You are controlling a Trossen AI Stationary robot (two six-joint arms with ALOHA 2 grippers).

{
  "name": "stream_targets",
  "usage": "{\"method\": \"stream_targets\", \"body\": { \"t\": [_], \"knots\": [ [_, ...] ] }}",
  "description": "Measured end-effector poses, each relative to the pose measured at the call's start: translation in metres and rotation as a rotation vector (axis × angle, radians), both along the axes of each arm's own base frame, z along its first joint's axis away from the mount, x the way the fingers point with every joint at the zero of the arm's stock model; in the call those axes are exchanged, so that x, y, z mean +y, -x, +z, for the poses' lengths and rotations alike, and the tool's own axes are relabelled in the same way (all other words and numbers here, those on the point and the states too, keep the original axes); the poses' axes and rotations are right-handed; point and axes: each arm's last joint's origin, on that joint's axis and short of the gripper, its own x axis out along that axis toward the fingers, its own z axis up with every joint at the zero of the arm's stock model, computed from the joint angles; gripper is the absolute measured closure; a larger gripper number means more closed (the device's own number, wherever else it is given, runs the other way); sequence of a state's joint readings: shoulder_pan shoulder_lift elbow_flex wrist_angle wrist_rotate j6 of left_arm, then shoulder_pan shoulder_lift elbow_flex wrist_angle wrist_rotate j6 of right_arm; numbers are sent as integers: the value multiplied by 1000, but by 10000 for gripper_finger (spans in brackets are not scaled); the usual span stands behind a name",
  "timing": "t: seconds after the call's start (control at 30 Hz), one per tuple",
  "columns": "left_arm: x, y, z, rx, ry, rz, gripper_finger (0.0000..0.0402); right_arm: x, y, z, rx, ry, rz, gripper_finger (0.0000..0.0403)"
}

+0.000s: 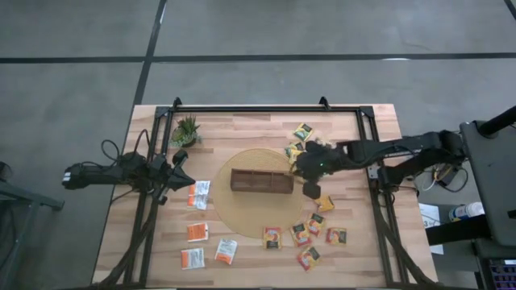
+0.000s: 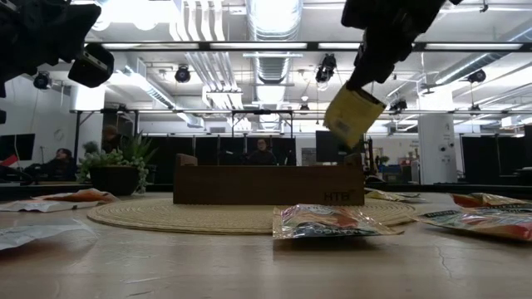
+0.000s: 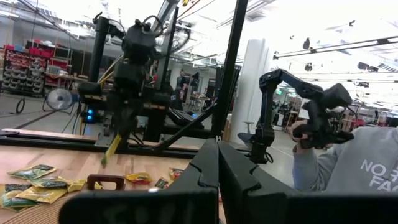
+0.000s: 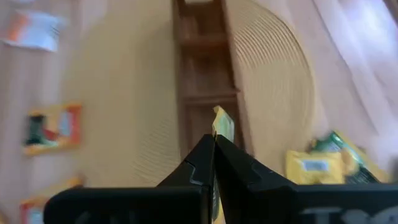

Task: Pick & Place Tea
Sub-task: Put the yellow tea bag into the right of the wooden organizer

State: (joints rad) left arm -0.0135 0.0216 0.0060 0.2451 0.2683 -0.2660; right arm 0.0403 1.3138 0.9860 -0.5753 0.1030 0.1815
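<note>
My right gripper (image 1: 300, 169) hangs over the right end of the dark wooden tray (image 1: 262, 180), shut on a yellow tea sachet (image 2: 353, 116). The tray rests on a round woven mat (image 1: 242, 211). Loose sachets lie flat on the table: yellow-green ones (image 1: 302, 131) at the far right, orange-brown ones (image 1: 300, 234) at the near right, white-and-orange ones (image 1: 199, 193) on the left. My left gripper (image 1: 179, 165) waits shut, above the table's left part. My right gripper pinches the sachet's upper edge (image 4: 219, 132) between its two fingers (image 2: 366, 76). The fingers slant down from the table's right side. The sachet hangs tilted below them, lifted clear, above the tray's right end (image 2: 353, 193).
A small potted plant (image 1: 186, 129) stands at the far left. A black frame (image 1: 266, 108) runs along the table's far edge and sides. Bare wood lies between the mat and the near edge. A person (image 3: 348, 162) shows in the room beyond the table.
</note>
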Motion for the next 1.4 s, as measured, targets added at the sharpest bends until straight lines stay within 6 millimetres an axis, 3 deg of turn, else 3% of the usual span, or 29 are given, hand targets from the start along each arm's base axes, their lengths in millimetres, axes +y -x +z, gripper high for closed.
{"method": "stream_targets", "body": {
  "t": [0.13, 0.6, 0.87, 1.03, 1.4],
  "knots": [
    [0, 0, 0, 2, 0, 0, 402, 3, -13, -4, 96, 80, -65, 394],
    [0, -1, -2, 18, -1, 0, 402, 33, -68, -14, 192, 139, 29, 394],
    [0, -1, -2, 20, -1, 0, 402, 44, -86, -34, 346, 173, 18, 394],
    [0, -1, -2, 20, 0, 0, 402, 44, -95, -39, 362, 201, 17, 394],
    [0, -1, -2, 20, 0, 0, 402, 42, -94, -23, 369, 234, -27, 394]
  ]
}}
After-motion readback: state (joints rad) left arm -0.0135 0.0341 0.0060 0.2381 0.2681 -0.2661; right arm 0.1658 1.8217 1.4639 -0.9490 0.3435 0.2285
